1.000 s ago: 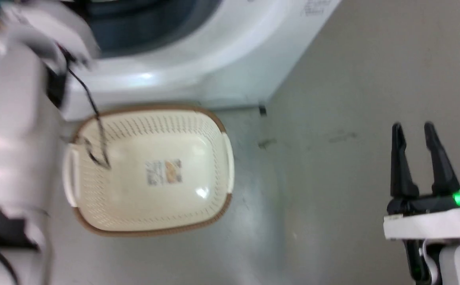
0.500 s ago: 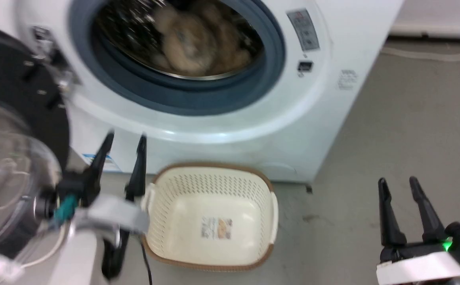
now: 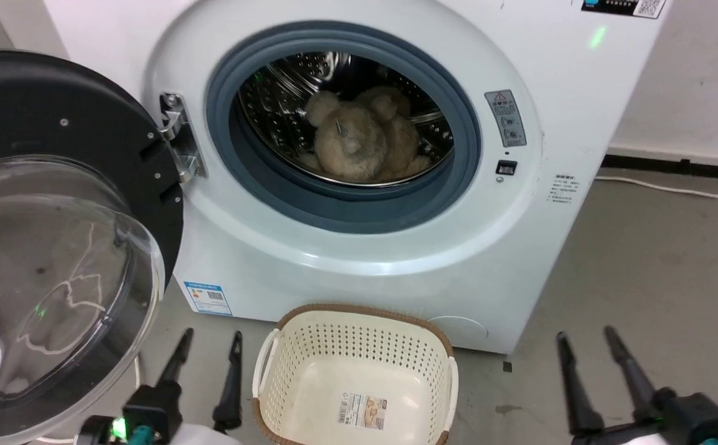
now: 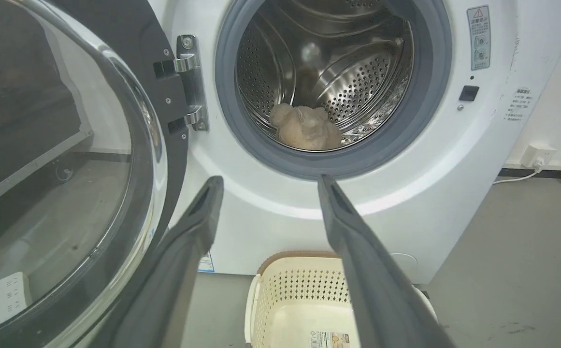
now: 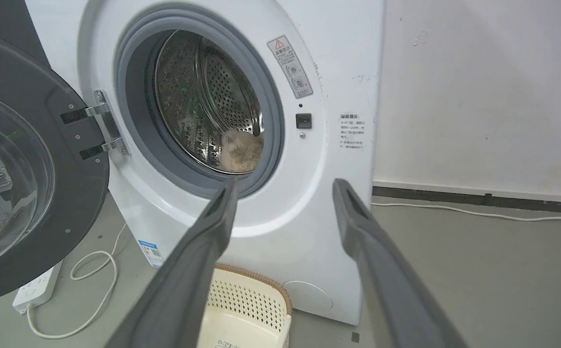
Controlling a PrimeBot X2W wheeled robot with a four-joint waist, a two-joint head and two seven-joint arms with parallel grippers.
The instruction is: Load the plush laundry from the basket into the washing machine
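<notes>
Left tool [image 3: 211, 337] and right tool [image 3: 585, 335] spread, holding nothing. Bear [image 3: 359, 145] ahead and above, inside washer [image 3: 346, 272]; basket [image 3: 365, 309] between the 2. Open door [image 3: 55, 123] just left of left tool.

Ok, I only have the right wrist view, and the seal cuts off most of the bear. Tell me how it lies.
Observer: In the head view the whole bear lies inside the drum, on its bottom.
Operator: Check the basket floor.
Observer: The basket holds nothing but a label on its floor.
Operator: Give me the left fingers.
Observer: The left fingers are spread and hold nothing, just left of the basket.
</notes>
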